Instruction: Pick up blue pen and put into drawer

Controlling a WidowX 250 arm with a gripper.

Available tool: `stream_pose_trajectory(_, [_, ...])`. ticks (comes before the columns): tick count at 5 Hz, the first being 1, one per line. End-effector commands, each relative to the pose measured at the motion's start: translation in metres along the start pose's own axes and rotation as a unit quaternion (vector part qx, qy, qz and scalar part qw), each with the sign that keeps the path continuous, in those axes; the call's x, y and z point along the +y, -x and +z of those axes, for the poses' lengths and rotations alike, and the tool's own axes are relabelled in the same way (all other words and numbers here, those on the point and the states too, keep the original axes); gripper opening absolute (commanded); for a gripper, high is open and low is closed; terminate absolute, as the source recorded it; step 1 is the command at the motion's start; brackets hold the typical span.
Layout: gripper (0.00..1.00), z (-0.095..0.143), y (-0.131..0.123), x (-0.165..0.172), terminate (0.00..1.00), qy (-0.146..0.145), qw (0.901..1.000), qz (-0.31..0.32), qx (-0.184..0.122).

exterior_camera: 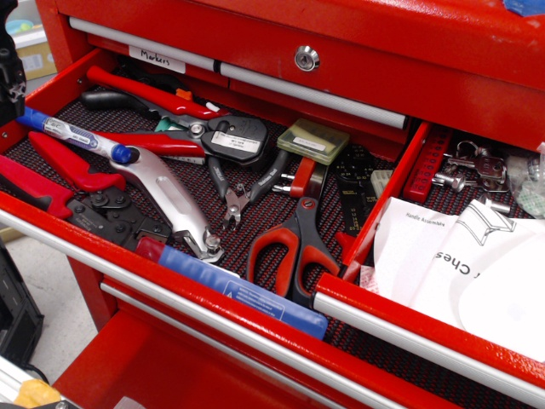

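Observation:
The blue pen (77,136) has a white barrel, a blue cap and a blue end. It lies slanted on top of red-handled tools at the back left of the left drawer. Another drawer (443,203) is open on the right and holds white papers (460,264) and keys (477,166). Its silver pull bar (409,334) faces front. A dark part at the left edge (8,77), just above the pen's blue end, may be my gripper. Its jaws do not show.
The left drawer holds red-handled scissors (294,243), pliers and crimpers (179,200), and a flat blue plastic strip (247,294) along its front. A red side wall (387,200) separates the two drawers. A closed locked drawer (306,58) sits above.

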State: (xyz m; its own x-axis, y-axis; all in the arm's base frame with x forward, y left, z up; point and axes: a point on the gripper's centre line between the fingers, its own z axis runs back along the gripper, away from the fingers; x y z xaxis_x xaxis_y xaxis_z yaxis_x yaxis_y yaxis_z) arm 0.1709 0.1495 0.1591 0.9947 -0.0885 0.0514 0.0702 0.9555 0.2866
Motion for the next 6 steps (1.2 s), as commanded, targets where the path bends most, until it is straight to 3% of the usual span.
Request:
stream_pose_trajectory(1, [1.00,0.000,0.000,0.000,0.00,0.000,1.0000,0.000,0.000])
stream_pose_trajectory(2, [1.00,-0.005,-0.001,0.014,0.00,0.015,0.9917,-0.128,-0.004])
stream_pose_trajectory(3, [1.00,-0.013,-0.006,0.034,0.00,0.041,0.9651,-0.258,0.013])
stream_pose_trajectory(4, [1.00,-0.028,-0.022,0.069,0.00,0.061,0.9244,-0.377,-0.005])
stream_pose_trajectory(5, [1.00,-0.050,-0.040,0.089,0.00,0.036,0.8727,-0.486,-0.030])
stream_pose_trajectory(6, [1.00,-0.066,-0.062,0.090,0.00,0.001,0.8092,-0.583,-0.069])
